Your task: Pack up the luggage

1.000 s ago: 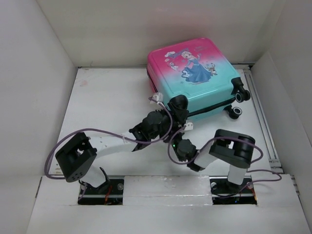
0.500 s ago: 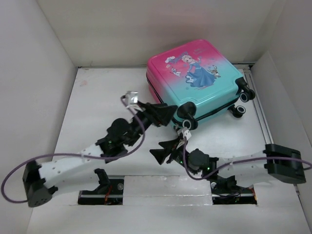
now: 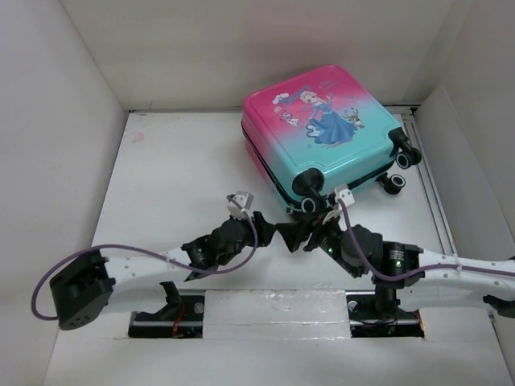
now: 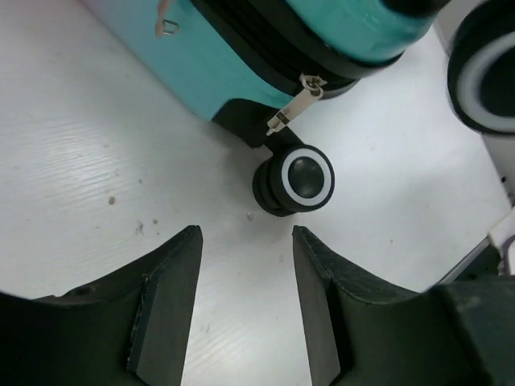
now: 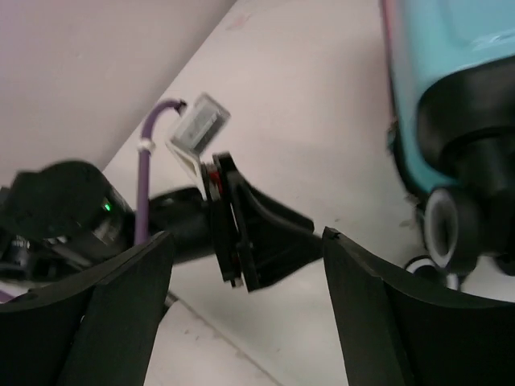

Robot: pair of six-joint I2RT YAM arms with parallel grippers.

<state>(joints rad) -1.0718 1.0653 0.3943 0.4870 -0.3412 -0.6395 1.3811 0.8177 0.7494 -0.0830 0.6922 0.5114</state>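
Note:
The luggage (image 3: 322, 129) lies shut at the back right of the table, princess print up, zipper closed. My left gripper (image 3: 269, 229) is open and empty just short of its near corner. In the left wrist view, the teal shell (image 4: 217, 64), a zipper pull (image 4: 294, 104) and a black wheel (image 4: 302, 178) lie just beyond the open gripper (image 4: 245, 241). My right gripper (image 3: 296, 233) is open and empty, facing the left gripper's fingers (image 5: 265, 233). The luggage's teal corner (image 5: 451, 48) and a wheel (image 5: 447, 233) show on the right of that view.
White walls enclose the table (image 3: 177, 177) on three sides. A metal rail (image 3: 430, 193) runs along the right side behind the luggage's other wheels (image 3: 398, 165). Purple cables (image 3: 145, 256) trail along both arms.
The left gripper has pulled back from the luggage's near corner toward the table's front. The right gripper has moved up close beside it. The luggage has turned slightly since a second ago.

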